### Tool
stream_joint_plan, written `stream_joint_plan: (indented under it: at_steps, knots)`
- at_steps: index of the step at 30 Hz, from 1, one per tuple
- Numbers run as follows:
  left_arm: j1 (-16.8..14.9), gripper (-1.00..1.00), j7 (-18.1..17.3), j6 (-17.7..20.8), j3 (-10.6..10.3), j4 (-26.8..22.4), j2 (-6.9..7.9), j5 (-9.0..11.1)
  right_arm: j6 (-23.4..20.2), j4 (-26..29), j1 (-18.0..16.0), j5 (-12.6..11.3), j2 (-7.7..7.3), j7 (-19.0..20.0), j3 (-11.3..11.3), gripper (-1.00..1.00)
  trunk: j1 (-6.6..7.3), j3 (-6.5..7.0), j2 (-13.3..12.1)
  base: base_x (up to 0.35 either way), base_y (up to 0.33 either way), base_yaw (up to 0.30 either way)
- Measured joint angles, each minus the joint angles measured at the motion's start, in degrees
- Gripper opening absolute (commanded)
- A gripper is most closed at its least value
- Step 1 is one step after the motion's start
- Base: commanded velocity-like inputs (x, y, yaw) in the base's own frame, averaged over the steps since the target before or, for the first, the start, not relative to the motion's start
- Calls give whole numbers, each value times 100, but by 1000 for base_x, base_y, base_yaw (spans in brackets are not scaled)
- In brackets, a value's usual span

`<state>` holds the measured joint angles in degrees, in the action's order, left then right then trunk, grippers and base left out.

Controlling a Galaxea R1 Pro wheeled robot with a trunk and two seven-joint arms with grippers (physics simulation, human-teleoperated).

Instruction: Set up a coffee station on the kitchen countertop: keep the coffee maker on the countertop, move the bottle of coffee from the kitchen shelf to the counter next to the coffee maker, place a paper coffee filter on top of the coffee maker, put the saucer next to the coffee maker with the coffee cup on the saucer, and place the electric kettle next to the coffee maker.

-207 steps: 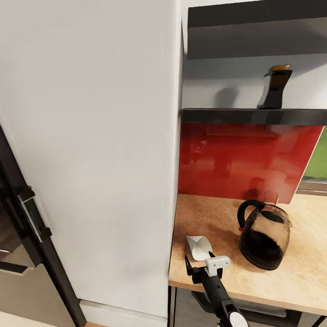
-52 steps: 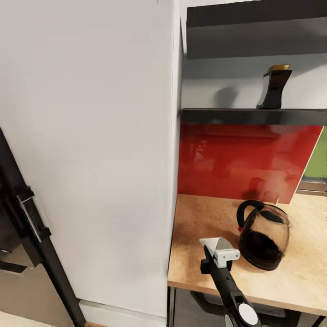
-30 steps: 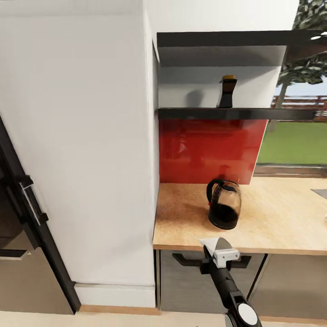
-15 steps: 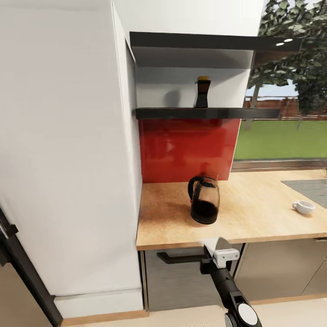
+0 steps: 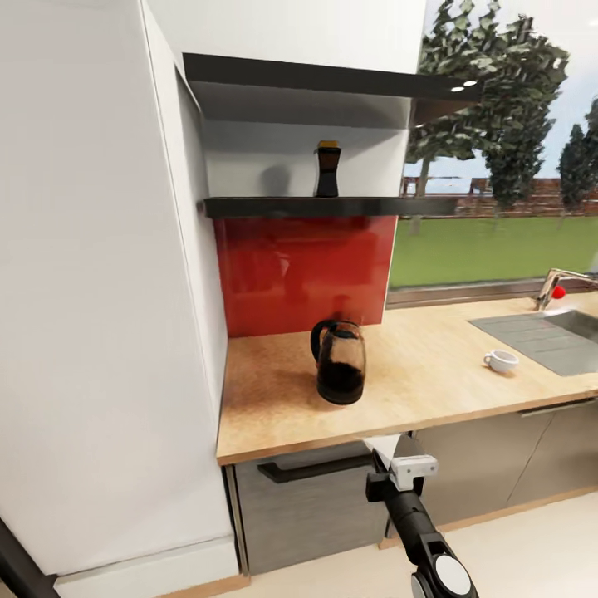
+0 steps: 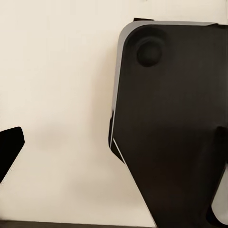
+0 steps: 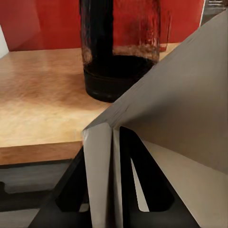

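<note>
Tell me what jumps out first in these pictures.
The red wall panel behind the wooden counter, with the glass kettle standing before it. Above, a dark coffee bottle sits on the shelf. Low down, the right gripper pinches a white paper filter.

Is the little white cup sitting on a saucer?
No, in the head view the white cup sits straight on the wooden countertop near the sink, with no saucer under it.
</note>
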<state>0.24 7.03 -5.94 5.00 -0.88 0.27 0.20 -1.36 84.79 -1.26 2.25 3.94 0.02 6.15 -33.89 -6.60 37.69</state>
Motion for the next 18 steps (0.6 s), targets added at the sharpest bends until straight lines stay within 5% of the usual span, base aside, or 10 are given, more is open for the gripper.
stream_joint_plan:
  at_steps: [18]
  knots:
    - [0,100,-1,0,-7,0,-17,-35,0,-240,1,16,0,5,-19,-100,0,0,0,0,0,-265]
